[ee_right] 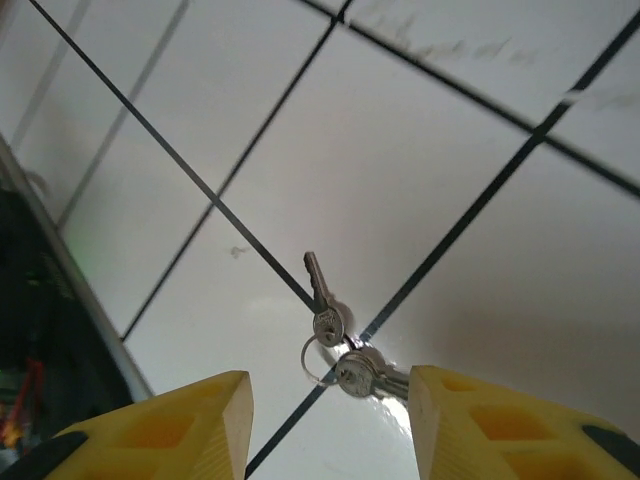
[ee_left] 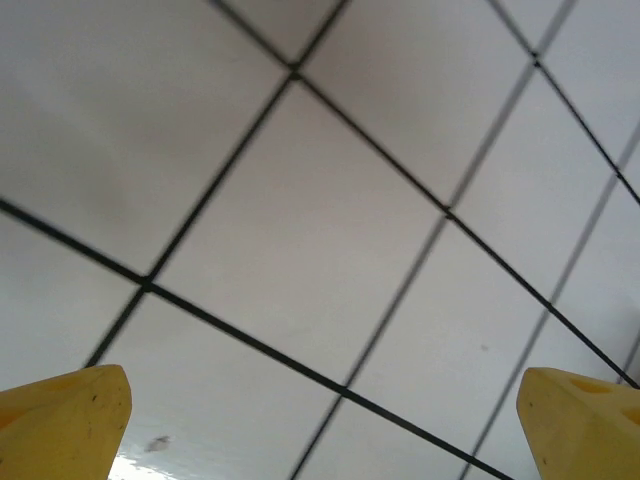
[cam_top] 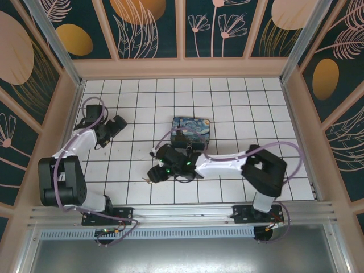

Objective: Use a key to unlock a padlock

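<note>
Two small silvery keys on a thin ring lie flat on the white tiled floor; one key (ee_right: 322, 300) points away from me and the second key (ee_right: 358, 375) lies beside my right fingertip. My right gripper (ee_right: 330, 390) hovers low over them, open, with its yellow fingers (ee_right: 170, 430) on either side of the ring. From above, the right gripper (cam_top: 152, 174) sits over a tiny glint, the keys (cam_top: 148, 181). My left gripper (cam_top: 115, 125) is moving at the far left, open (ee_left: 320, 410) over bare tiles. The padlock is hidden.
A blue swirl-painted box (cam_top: 191, 129) stands just behind the right arm's wrist. Wooden walls with painted panels enclose the tiled floor (cam_top: 239, 108). A metal rail (cam_top: 182, 213) runs along the near edge by the arm bases.
</note>
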Motion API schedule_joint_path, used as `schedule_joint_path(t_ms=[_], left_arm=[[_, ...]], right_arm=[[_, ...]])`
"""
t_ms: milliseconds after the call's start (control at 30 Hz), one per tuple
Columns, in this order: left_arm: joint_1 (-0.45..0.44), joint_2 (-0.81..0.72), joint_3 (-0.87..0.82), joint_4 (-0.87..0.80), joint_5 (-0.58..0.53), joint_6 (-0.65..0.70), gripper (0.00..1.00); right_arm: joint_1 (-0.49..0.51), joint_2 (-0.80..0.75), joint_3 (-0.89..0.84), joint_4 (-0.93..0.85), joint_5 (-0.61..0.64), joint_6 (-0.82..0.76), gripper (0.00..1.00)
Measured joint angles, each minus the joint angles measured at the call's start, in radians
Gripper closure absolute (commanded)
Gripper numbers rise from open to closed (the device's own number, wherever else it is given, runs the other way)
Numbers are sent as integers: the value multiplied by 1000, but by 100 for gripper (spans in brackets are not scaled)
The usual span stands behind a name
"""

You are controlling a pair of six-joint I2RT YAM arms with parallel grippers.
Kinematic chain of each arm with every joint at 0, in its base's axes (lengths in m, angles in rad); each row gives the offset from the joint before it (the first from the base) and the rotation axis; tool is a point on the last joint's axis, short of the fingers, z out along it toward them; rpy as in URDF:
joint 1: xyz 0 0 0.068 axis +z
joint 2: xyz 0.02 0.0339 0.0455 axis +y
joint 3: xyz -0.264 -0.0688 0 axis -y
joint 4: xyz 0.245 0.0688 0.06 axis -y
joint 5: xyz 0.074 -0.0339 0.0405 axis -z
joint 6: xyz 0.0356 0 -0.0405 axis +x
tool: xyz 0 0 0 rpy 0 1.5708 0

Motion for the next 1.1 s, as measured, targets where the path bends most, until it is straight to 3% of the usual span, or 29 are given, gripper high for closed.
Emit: schedule_joint_path(t_ms=[200,500,1100], left_arm=[[6,-135,-140,-25,53,-15,1],[-6,-385,-263,-92,101,-12,1],[-6,-368,-178,-173,77,21,1]], right_arm=[[32,135,63,5,44,-10,58],[16,162,169,0,68,-43,58],[21,185,120,-17,67,-70,58]])
